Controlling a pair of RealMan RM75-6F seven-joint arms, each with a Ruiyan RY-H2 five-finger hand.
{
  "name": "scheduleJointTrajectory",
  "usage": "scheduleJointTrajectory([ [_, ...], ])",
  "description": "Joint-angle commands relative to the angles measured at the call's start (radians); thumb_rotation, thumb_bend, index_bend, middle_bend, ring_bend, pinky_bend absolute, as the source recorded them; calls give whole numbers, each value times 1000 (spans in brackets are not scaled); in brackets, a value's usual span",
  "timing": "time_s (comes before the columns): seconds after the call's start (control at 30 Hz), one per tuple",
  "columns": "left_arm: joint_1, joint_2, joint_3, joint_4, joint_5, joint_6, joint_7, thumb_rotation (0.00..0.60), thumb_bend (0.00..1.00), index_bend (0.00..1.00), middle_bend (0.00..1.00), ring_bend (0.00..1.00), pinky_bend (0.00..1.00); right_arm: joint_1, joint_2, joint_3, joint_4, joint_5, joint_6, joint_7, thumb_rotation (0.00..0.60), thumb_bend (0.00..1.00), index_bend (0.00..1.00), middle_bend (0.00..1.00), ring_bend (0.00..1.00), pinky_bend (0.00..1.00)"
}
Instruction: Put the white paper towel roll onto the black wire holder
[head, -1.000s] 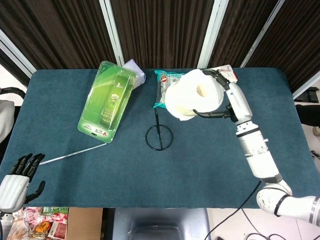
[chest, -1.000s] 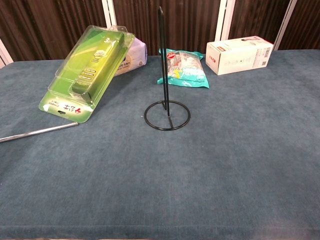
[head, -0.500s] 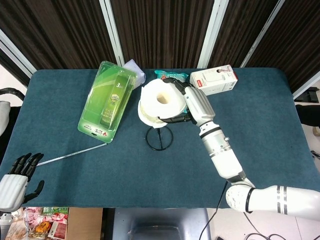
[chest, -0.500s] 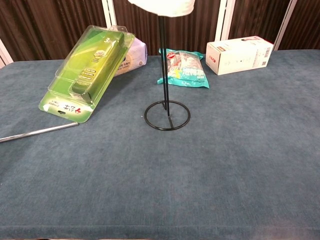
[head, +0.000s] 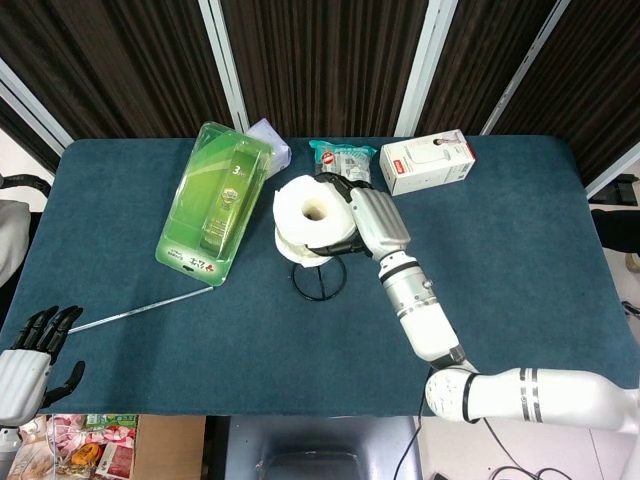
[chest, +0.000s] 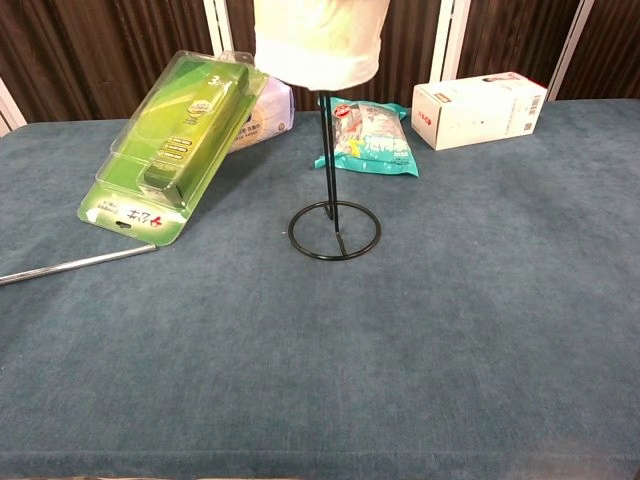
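The right hand grips the white paper towel roll from the side, holding it upright on the upper part of the black wire holder's post, well above the ring base on the desk. The left hand hangs off the desk's near left corner, holding nothing, fingers apart.
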Motion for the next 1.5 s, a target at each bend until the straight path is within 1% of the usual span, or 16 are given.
scheduleJointTrajectory([
  [0.03,0,0,-1,1,-1,0,-2,600,445,0,99,52,101,2,2,0,-7,35,-17,1,600,290,647,648,515,321],
  [0.1,0,0,-1,1,-1,-1,-3,600,445,0,99,52,101,2,10,0,-12,50,-30,1,600,290,511,603,465,310],
  [0.13,0,0,-1,1,-1,-1,-3,600,444,0,100,52,101,2,12,0,-13,55,-34,1,600,290,385,545,416,292],
  [0.17,-1,0,-1,1,-1,-1,-3,600,444,0,100,52,101,2,14,1,-15,61,-39,2,600,290,228,454,340,259],
  [0.23,0,0,0,1,0,-1,-3,600,444,0,100,52,101,2,34,2,-22,88,-78,8,600,284,11,262,178,172],
  [0.33,0,0,0,2,0,0,-3,600,444,0,100,52,101,-10,59,1,-19,72,-110,33,600,267,0,142,68,85],
  [0.47,2,1,0,1,0,3,-3,600,444,0,100,52,101,-21,80,-7,-9,55,-125,47,600,255,0,73,7,39],
  [0.7,3,1,1,-2,4,4,3,600,444,0,100,52,101,-41,118,-36,-23,11,-136,48,600,243,0,21,0,25],
  [0.8,3,1,2,-1,6,6,2,600,445,0,100,52,101,-93,155,-77,-78,-89,-104,49,600,243,0,3,0,17],
  [0.83,4,1,1,-1,6,7,1,600,445,0,100,52,101,-120,166,-98,-100,-137,-84,53,600,243,0,0,0,14],
  [0.93,4,-1,0,1,8,11,-1,600,445,0,100,51,101,-234,198,-211,-154,-336,-2,55,600,243,0,0,0,5],
  [1.03,9,0,0,4,12,23,-7,600,445,0,100,52,101,-361,204,-360,-134,-559,90,58,600,242,0,0,0,0],
  [1.17,11,-1,0,3,18,32,-5,600,445,0,100,52,101,-513,198,-544,-39,-783,172,99,600,243,0,0,0,0],
  [1.27,9,-4,-3,4,16,31,-2,600,445,0,101,52,101,-608,174,-632,61,-861,229,90,600,243,0,0,0,0],
  [1.4,8,-6,-4,8,21,33,1,600,444,0,100,52,101,-718,124,-678,169,-861,293,77,600,243,0,0,0,0],
  [1.5,9,-8,-5,10,21,34,3,600,445,0,100,52,101,-770,104,-675,211,-837,320,69,600,243,0,0,0,0],
])
